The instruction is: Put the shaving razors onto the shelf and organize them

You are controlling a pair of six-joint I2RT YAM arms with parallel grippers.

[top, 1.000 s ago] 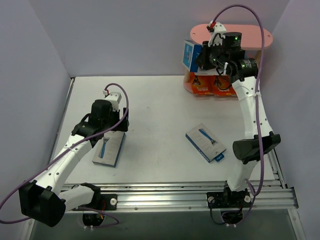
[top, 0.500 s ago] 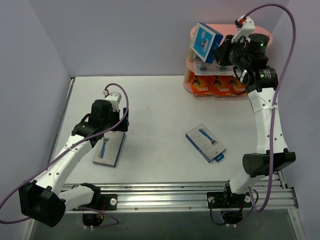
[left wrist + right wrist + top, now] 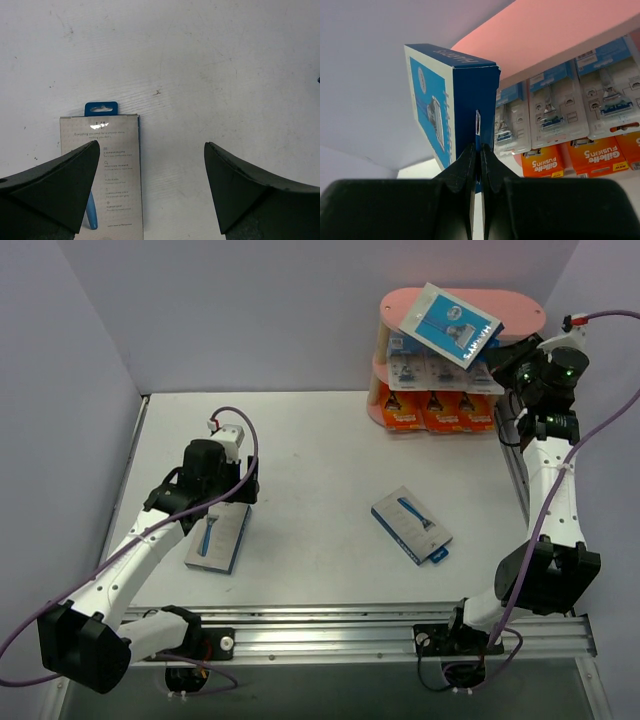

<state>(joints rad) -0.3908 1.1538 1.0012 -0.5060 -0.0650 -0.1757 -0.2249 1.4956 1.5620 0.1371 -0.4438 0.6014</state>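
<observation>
The blue razor box [image 3: 455, 325] hangs tilted above the shelf's [image 3: 525, 310] top board at the tabletop's far right corner, with its long axis roughly along the board. Your right gripper [image 3: 480, 150] pinches its thin tab from the right end. Your left gripper [image 3: 151, 155], jaws spread, hovers over a grey pack [image 3: 102, 170] near the left edge.
</observation>
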